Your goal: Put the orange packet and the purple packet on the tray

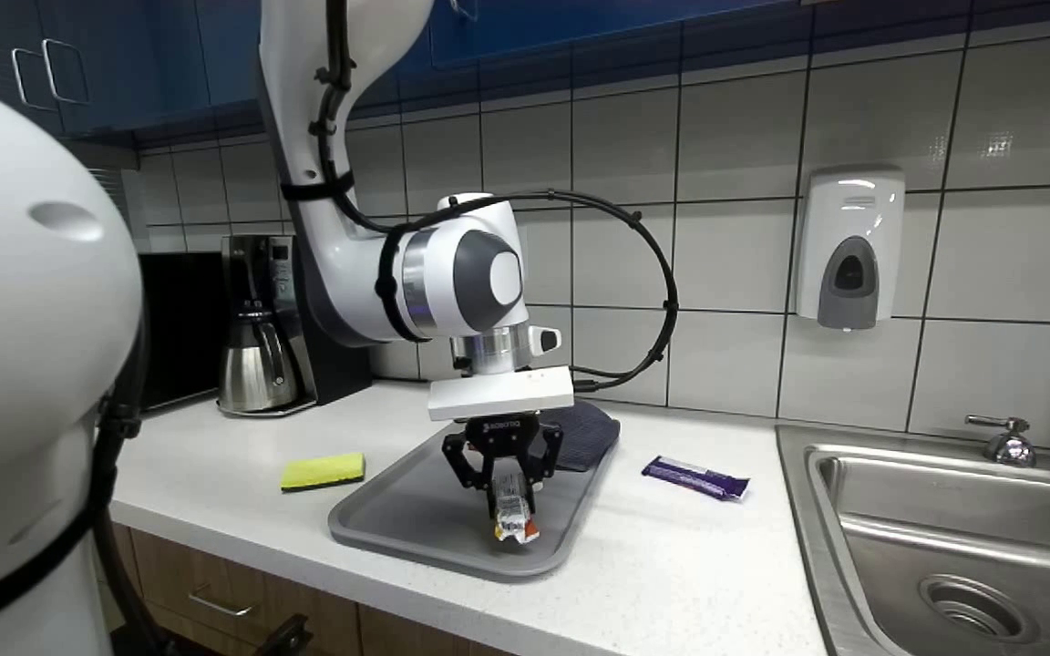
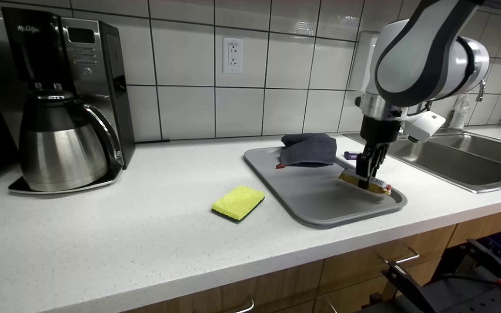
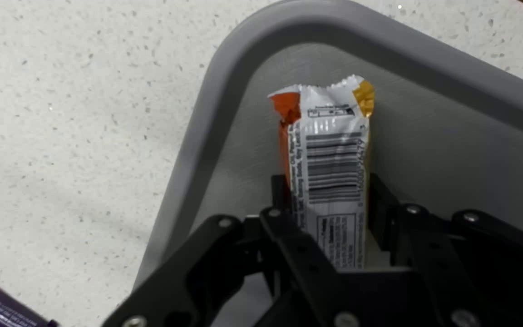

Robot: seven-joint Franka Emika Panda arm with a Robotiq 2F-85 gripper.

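In an exterior view, left to right: tray [image 1: 411, 506]; gripper [image 1: 511, 501] clamped on orange packet [image 1: 513, 519] within the tray's rim, contact beneath unclear, so best eased down flat, released slowly, arm raised straight; purple packet [image 1: 696, 478] on counter [image 1: 671, 569], apart, unplaced.

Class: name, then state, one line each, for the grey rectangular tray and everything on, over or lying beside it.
Grey rectangular tray: flat on the white counter.
Long orange-and-white packet: held over the tray, contact unclear.
Black two-fingered tool: closed on that packet.
Flat purple packet: lying on the counter.
Dark grey cloth: bunched on the tray.
Yellow rectangular sponge: flat, dark side down.
Small red object: on the tray near the cloth.
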